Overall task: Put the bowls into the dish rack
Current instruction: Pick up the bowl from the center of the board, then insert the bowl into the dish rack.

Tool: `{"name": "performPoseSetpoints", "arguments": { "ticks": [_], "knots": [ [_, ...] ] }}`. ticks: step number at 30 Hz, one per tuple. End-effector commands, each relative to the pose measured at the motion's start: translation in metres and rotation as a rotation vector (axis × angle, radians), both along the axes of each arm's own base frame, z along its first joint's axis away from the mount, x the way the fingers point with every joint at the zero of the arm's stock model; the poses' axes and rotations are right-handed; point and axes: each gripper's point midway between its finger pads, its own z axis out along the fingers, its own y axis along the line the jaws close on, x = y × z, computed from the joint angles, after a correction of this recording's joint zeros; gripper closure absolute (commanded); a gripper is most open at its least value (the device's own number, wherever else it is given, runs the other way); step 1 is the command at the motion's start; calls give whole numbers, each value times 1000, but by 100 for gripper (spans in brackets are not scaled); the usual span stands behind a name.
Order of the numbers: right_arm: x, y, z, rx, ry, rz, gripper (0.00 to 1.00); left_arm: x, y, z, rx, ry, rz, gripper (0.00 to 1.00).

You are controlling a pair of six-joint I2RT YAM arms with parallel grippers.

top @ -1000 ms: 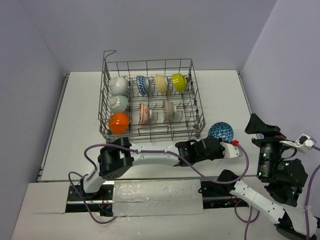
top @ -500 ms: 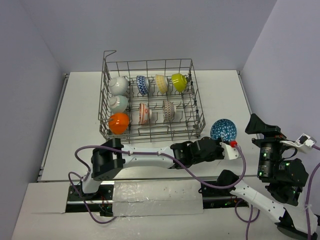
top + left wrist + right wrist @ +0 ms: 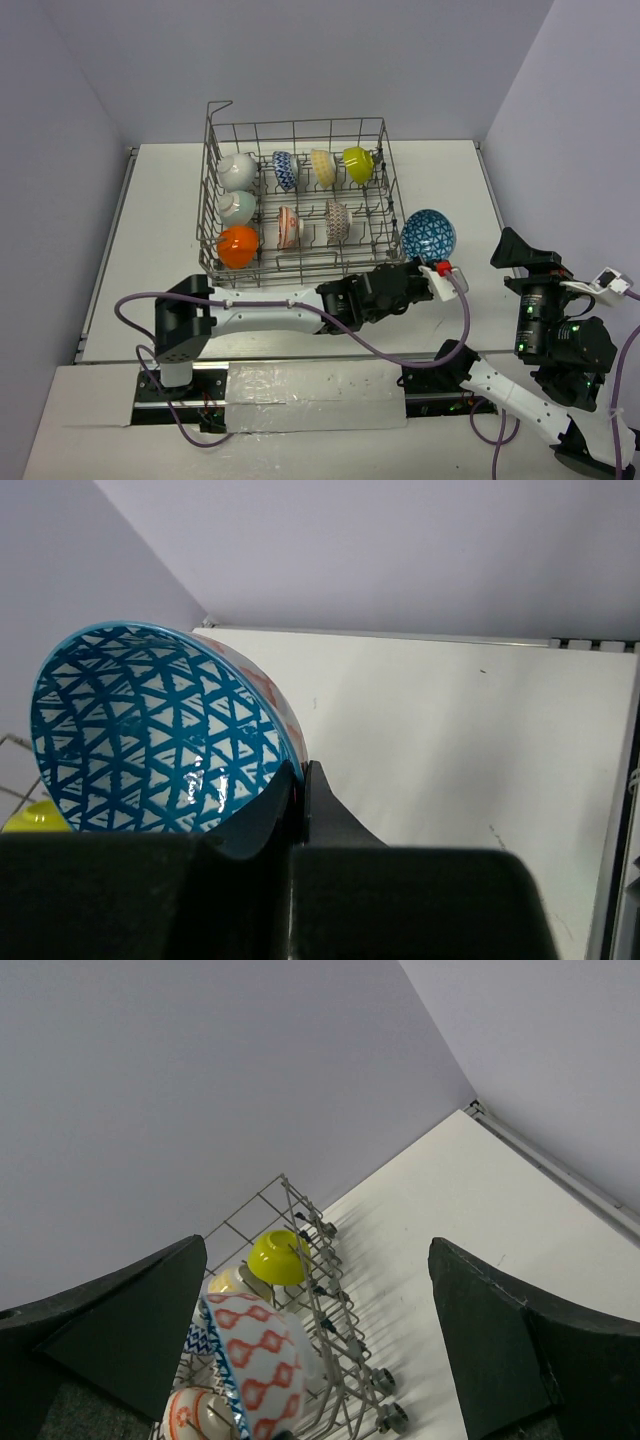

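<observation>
Spreading across the overhead view, the flat white counter (image 3: 150, 220) carries a large rectangular grey wire dish rack (image 3: 300, 268) toward its 12 o'clock side, with one raised loop at the rack's 11 o'clock corner. Next in size, the black-and-white left arm (image 3: 260, 310) stretches along the rack's 6 o'clock wall toward 3 o'clock, while the black right arm (image 3: 555, 340) stands off at the counter's 4 o'clock edge. Eight small round bowls stand on edge among the tines. Along the 12 o'clock row are a plain white bowl (image 3: 237, 171), a blue-and-white patterned bowl (image 3: 285, 170), a pale yellow bowl (image 3: 322, 166) and a lime bowl (image 3: 358, 164). Below them come a second white bowl (image 3: 236, 208), a red-and-white bowl (image 3: 289, 227) and a grey patterned bowl (image 3: 337, 222), and at the 7 o'clock corner sits an orange bowl (image 3: 237, 246). The ninth, a blue-lattice bowl (image 3: 428, 235) with red diamonds on its white outside, is outside the rack. It is just beside the rack's 3 o'clock wall near the 5 o'clock corner, tilted on edge with its hollow toward the overhead camera. The left claw (image 3: 300, 775) is pinched tight on that bowl's 6 o'clock rim, one finger inside and one outside. The right claw (image 3: 318, 1243) gapes at its widest, with nothing between its fingers.
</observation>
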Motion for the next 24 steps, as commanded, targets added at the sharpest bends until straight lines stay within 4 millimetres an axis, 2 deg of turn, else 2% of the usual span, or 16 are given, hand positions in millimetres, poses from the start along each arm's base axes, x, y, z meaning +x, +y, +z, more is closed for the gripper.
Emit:
{"name": "performPoseSetpoints", "arguments": {
  "ticks": [1, 6, 7, 9, 10, 11, 13, 14, 16, 17, 24],
  "knots": [
    [2, 1, 2, 20, -6, -7, 1, 22, 31, 79, -236, 2, 74, 100],
    [3, 3, 2, 12, -1, -6, 1, 61, 65, 88, -298, 37, 168, 100],
    [4, 3, 2, 8, 2, -6, 1, 65, 69, 84, -293, 43, 172, 100],
    [5, 5, 2, 5, 5, -6, 1, 84, 85, 93, -340, 81, 191, 100],
    [5, 5, 2, 3, 4, -5, 1, 82, 83, 88, -344, 125, 126, 100],
    [5, 5, 2, 1, 5, -5, 1, 101, 97, 94, -428, 229, 121, 100],
    [5, 6, 2, -4, 8, -6, 1, 113, 106, 99, -510, 324, 59, 100],
    [6, 6, 2, -5, 11, -8, 1, 122, 114, 94, -543, 397, 28, 100],
    [6, 5, 1, -8, 13, -11, 1, 135, 125, 97, -603, 439, -15, 100],
    [6, 6, 1, -10, 15, -12, 1, 128, 121, 98, -633, 519, -84, 100],
    [6, 6, 0, -14, 20, -18, 1, 141, 144, 103, -902, 776, -290, 100]
  ]
}}
